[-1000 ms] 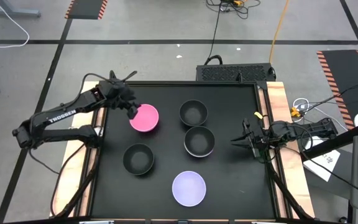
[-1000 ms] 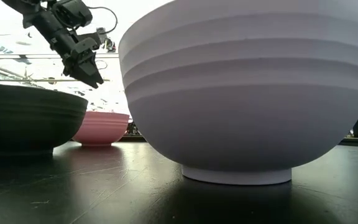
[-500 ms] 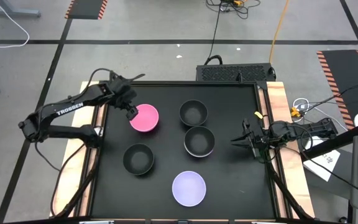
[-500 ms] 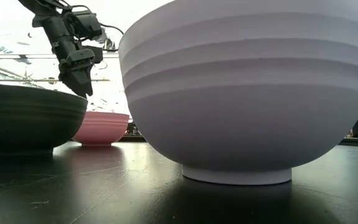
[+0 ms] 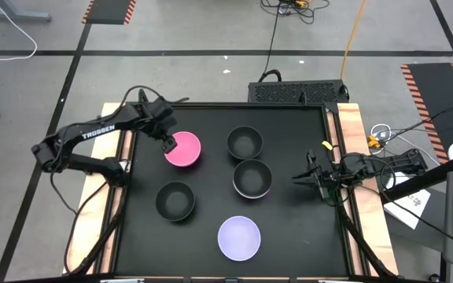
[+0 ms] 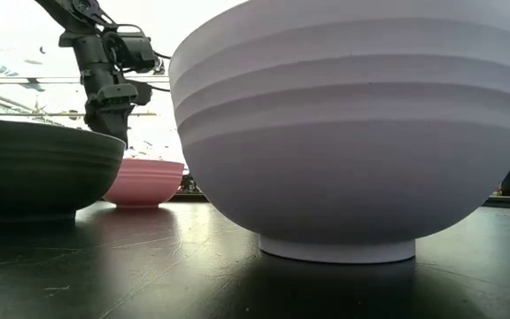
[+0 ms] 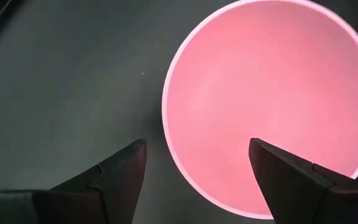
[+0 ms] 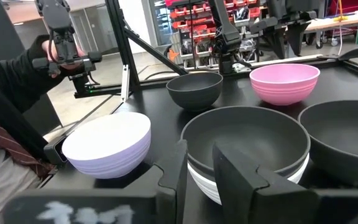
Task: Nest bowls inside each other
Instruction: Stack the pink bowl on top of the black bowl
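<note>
- The tabletop [image 5: 289, 228] is filling the middle of the high view, black, and it is carrying five separate bowl positions.
- The lavender bowl [image 5: 238, 237] is sitting low in the centre; one black bowl [image 5: 174, 200] is lying at lower left, another black bowl [image 5: 244, 142] at upper centre.
- The black bowl in the middle [image 5: 252, 178] is already sitting inside a white bowl [image 8: 213, 186], as the right wrist view is showing.
- The pink bowl [image 5: 182, 148] is standing at upper left, still alone.
- The left hand [image 5: 164, 141] is hanging over the pink bowl's left rim, fingers spread, one on each side of the rim, holding nothing.
- The right hand [image 5: 299, 178] is waiting at the right edge; its fingers are slightly apart and holding nothing.
- I judge the step to be grasping the pink bowl; next the hand needs lowering and closing on the rim.
</note>
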### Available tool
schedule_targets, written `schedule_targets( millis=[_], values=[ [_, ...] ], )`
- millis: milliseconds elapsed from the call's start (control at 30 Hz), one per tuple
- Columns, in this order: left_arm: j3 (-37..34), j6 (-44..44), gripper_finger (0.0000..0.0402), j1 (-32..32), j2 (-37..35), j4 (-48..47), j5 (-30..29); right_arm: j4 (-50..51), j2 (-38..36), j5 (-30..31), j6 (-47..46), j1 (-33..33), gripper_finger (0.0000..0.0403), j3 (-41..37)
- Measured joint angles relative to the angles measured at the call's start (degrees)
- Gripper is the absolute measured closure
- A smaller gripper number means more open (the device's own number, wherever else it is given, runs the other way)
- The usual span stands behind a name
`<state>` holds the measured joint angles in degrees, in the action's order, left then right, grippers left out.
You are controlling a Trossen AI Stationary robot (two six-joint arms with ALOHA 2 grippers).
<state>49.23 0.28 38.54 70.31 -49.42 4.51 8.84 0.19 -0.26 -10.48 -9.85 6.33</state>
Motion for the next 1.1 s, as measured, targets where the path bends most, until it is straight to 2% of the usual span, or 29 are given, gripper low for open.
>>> schedule_targets(
  millis=[467,667,833,1100],
  values=[
    [0.0,-1.02,0.0119,-1.49,2.15,1.11,3.48,0.09,0.0,-0.01,-0.02,-0.02,0.0335,0.0],
    [-0.26,-1.03,0.0119,-1.62,3.44,1.26,3.02,0.44,0.0,-0.02,-0.47,-0.02,0.0335,0.0],
    [-0.28,-1.76,0.0119,-1.55,4.98,1.26,0.11,0.44,-0.02,-0.08,-0.85,-0.01,0.0335,0.0],
    [-0.28,-1.65,0.0119,-1.51,5.58,3.21,-0.2,0.44,-0.02,-1.35,-1.01,-0.02,0.0335,-0.02]
  ],
)
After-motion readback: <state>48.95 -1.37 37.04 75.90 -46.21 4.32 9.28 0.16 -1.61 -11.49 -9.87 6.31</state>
